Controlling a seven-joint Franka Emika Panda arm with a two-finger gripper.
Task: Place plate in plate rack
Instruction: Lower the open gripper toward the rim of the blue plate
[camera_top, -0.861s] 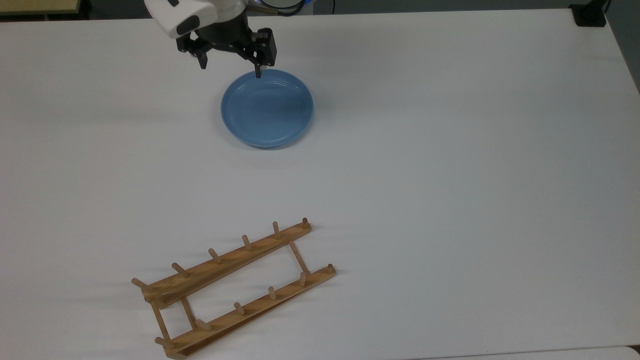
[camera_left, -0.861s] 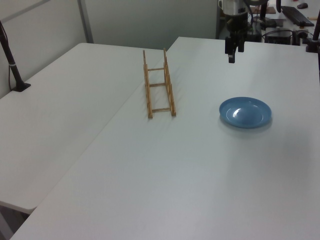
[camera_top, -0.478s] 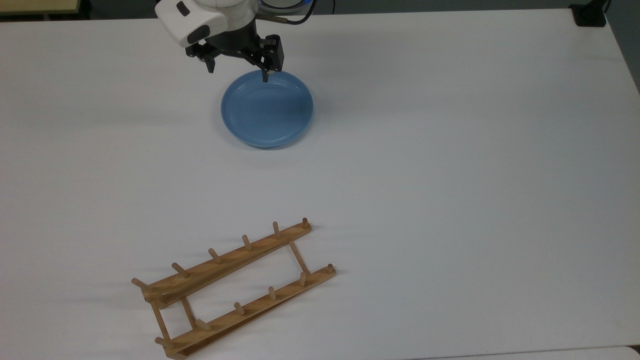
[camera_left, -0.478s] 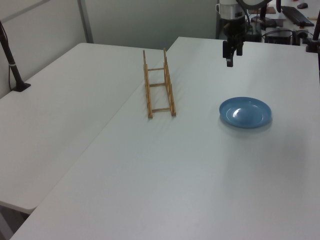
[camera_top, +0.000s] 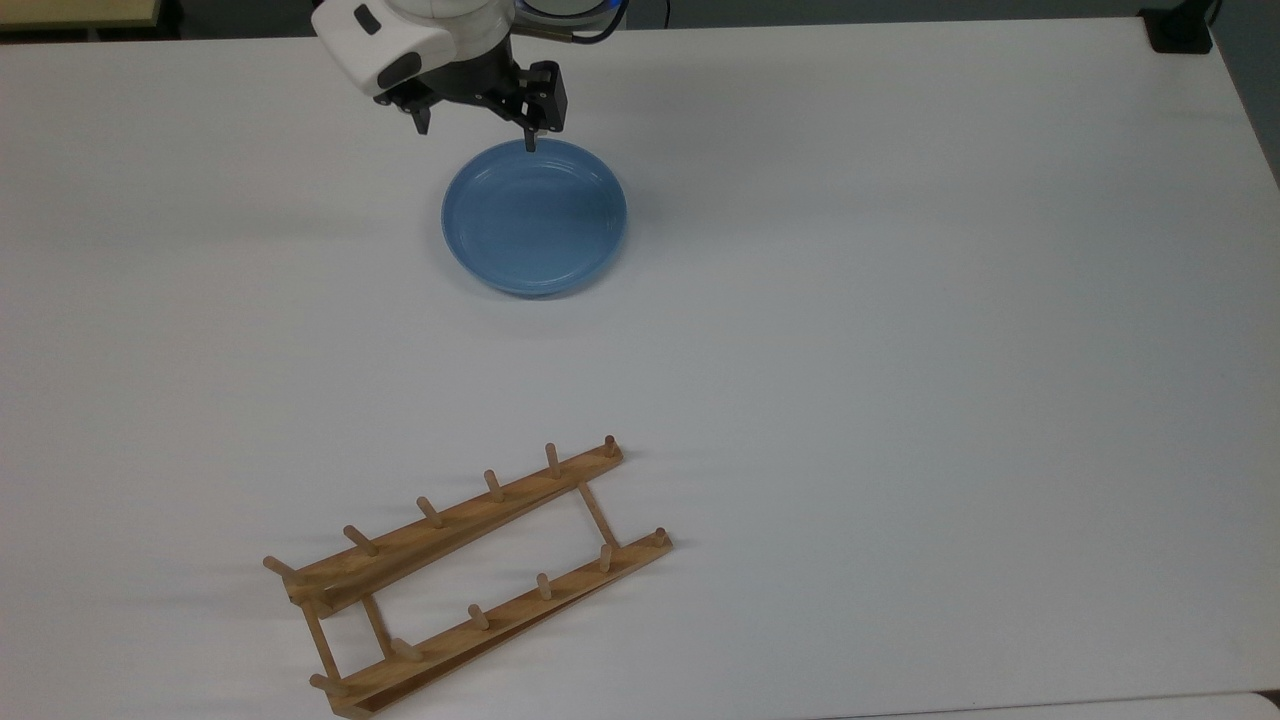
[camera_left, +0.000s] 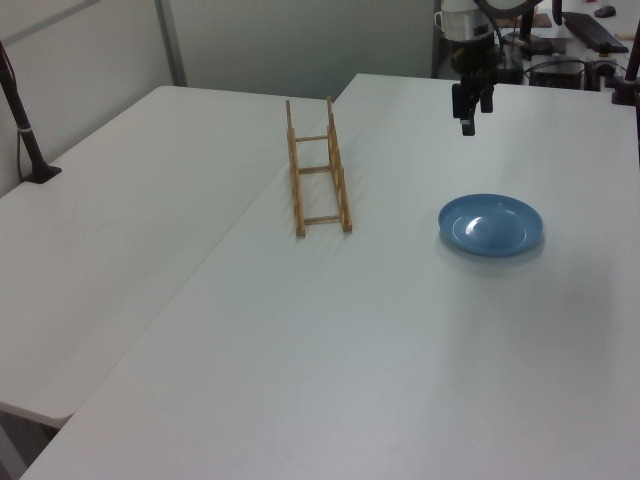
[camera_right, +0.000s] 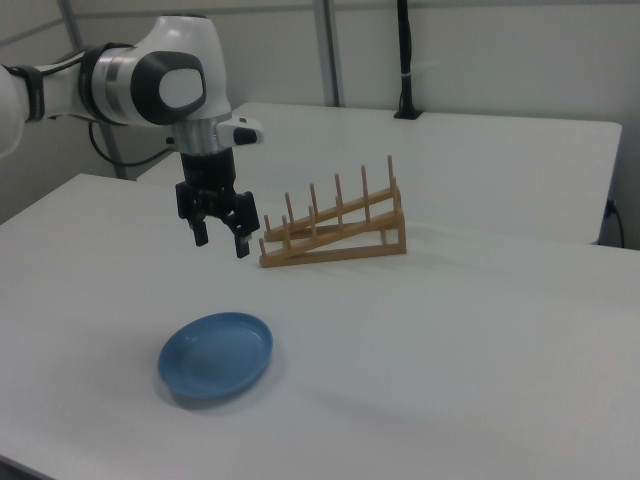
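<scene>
— Where's the end effector (camera_right: 220, 238)?
— Pointing down, fingers spread and empty, above the plate's (camera_right: 216, 355) far rim.
— And the plate?
— Flat on the table (camera_right: 450, 330), well apart from the rack (camera_right: 333, 230).

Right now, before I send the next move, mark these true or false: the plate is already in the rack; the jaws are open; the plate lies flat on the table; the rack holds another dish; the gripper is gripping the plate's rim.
1. The plate is already in the rack. False: it sits on the table, apart from the rack.
2. The jaws are open. True: the gripper hangs with them spread.
3. The plate lies flat on the table. True.
4. The rack holds another dish. False: nothing stands between its pegs.
5. The gripper is gripping the plate's rim. False: it hangs above the table, holding nothing.
</scene>
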